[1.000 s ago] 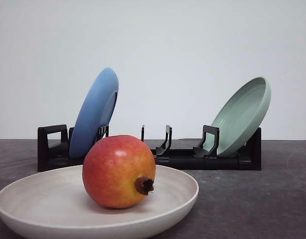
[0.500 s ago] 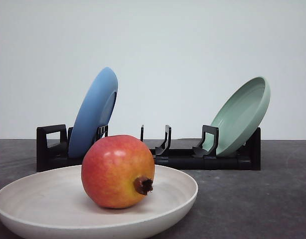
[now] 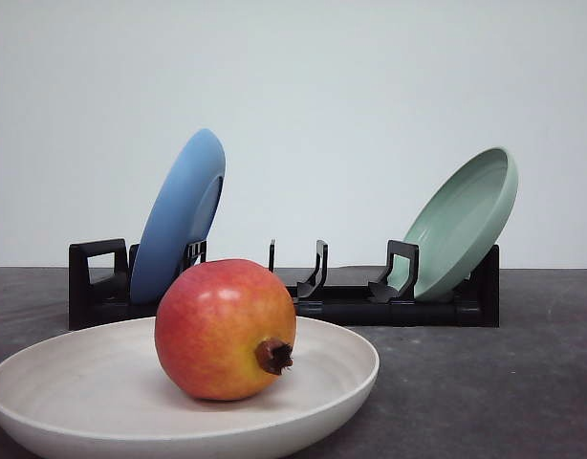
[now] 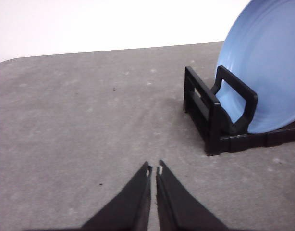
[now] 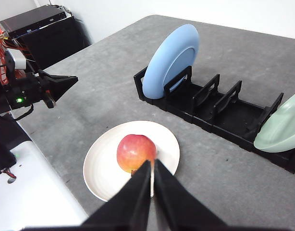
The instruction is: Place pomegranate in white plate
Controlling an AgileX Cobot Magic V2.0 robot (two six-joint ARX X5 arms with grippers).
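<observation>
1. Already at rest, the pomegranate (image 3: 226, 329) sits inside the white plate (image 3: 74, 378) on the grey table (image 3: 523, 382), a little right of the dish's centre in the front view, its dark crown nub turned toward the camera and slightly to the right.

2. From above, the right gripper (image 5: 153, 166) is held high and back from the plate with its fingers pressed almost together and nothing between them; the fruit lies beyond and below the tips, apart from them.

3. Off to the side, the left gripper (image 4: 153, 168) points at bare tabletop, its fingers likewise nearly touching and empty, with the end of the black rack (image 4: 219, 120) and the blue plate (image 4: 263, 62) ahead of it.

4. Behind the fruit, the rack holds the blue plate leaning at its left end and the pale green plate (image 3: 466, 225) leaning at its right end.

5. Judging by position, the right arm is the nearer to the fruit, and the placing looks done.
</observation>
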